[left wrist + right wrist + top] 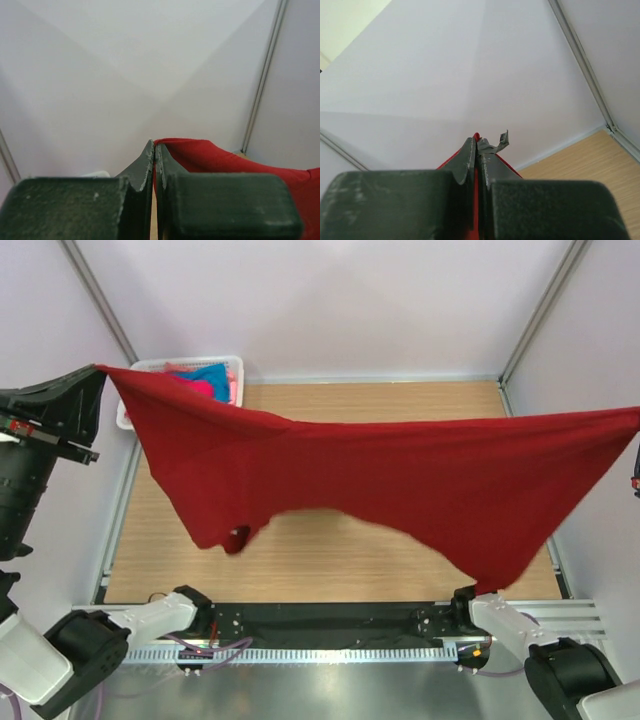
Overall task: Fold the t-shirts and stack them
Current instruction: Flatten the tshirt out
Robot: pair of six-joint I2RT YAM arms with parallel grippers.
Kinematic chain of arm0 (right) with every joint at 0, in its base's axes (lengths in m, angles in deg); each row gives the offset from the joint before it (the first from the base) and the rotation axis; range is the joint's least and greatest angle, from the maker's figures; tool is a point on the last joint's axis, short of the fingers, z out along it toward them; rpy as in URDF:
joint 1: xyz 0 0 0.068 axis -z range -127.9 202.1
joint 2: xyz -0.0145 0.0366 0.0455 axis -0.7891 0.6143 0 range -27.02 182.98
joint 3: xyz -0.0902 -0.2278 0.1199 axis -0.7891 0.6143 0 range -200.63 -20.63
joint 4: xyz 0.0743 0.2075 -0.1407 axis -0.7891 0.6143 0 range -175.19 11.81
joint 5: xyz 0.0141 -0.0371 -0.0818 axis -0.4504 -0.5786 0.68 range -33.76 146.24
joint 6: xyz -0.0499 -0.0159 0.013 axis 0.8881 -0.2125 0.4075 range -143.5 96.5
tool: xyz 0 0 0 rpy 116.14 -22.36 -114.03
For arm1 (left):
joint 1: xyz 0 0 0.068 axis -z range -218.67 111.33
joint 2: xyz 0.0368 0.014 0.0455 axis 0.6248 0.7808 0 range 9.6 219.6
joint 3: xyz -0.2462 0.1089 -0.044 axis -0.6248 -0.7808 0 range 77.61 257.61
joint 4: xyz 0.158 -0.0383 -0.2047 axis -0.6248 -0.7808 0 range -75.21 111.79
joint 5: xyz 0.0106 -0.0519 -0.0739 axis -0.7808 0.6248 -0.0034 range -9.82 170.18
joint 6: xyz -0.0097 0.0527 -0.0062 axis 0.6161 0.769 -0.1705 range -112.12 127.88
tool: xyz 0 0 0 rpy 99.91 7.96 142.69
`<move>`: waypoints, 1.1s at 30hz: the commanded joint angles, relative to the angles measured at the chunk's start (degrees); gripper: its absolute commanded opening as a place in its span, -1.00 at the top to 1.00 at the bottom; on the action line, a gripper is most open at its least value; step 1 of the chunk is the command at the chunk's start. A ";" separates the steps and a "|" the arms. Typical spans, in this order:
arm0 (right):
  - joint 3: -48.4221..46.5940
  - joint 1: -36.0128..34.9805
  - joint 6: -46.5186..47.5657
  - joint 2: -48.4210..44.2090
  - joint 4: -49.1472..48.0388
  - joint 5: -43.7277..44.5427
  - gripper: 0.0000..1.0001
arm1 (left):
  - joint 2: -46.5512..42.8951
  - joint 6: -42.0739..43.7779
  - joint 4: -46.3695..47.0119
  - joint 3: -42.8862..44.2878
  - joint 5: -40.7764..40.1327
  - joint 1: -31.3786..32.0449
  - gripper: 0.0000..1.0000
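The left gripper (pixel 154 150) and right gripper (pixel 476 145) each clamp shut on an end of the red shirt (pixel 380 480), stretching it above the table (pixel 330 565), probably to lay it flat for folding. Other shirts (pixel 208 380) sit in the far-left basket (pixel 152 364).

The left arm (pixel 25 490) stands up from its base at the near-left corner of the worktop and reaches high over the left edge. Its wrist is turned inward so the left gripper (pixel 98 371) points across the worktop, jaws pressed together on a corner of the dark red t-shirt (pixel 380 475). The right arm (pixel 560 670) goes up from the near-right corner and out of the top view past the right edge, and the right gripper (pixel 476 139), seen from its wrist, has red cloth pinched between closed fingers
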 commanded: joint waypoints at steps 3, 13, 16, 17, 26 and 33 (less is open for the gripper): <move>0.01 0.08 1.06 1.75 0.89 2.43 0.98 | 3.04 -1.37 -1.80 1.81 4.29 -0.18 0.99; 26.77 0.17 12.12 4.21 -10.23 12.44 0.99 | 11.65 5.21 10.12 -17.33 2.28 -0.18 1.00; 35.05 0.17 15.11 7.10 -18.60 14.47 0.98 | 18.14 6.80 16.80 -20.60 1.04 -0.62 1.00; 36.48 0.09 15.91 9.81 -20.88 14.74 0.98 | 22.25 7.41 18.14 -20.34 0.70 -1.40 1.00; 38.60 8.25 12.77 31.18 -34.96 5.02 0.99 | 48.47 7.69 28.51 -6.37 3.33 -6.86 1.00; 34.05 15.02 8.45 45.33 -42.25 -6.50 0.98 | 60.86 6.99 35.10 -0.92 2.89 -10.28 0.99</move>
